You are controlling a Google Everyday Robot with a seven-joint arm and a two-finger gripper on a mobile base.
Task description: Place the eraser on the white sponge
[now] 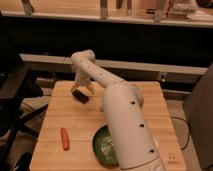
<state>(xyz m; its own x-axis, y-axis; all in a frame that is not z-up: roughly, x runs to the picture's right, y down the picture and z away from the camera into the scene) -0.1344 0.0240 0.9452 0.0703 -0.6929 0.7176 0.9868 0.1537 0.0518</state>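
Note:
The eraser (80, 95) is a small black block at the back left of the wooden table (55, 120). My gripper (83, 87) is right above it at the end of the white arm (120, 115), which reaches from the front right across the table. I cannot tell whether the gripper touches the eraser or whether the eraser rests on the table. The white sponge does not show; the arm covers much of the table's right half.
An orange carrot-like stick (64, 138) lies at the front left. A green plate (101, 146) sits at the front, partly behind the arm. A dark chair (14, 95) stands left of the table. A dark counter runs behind.

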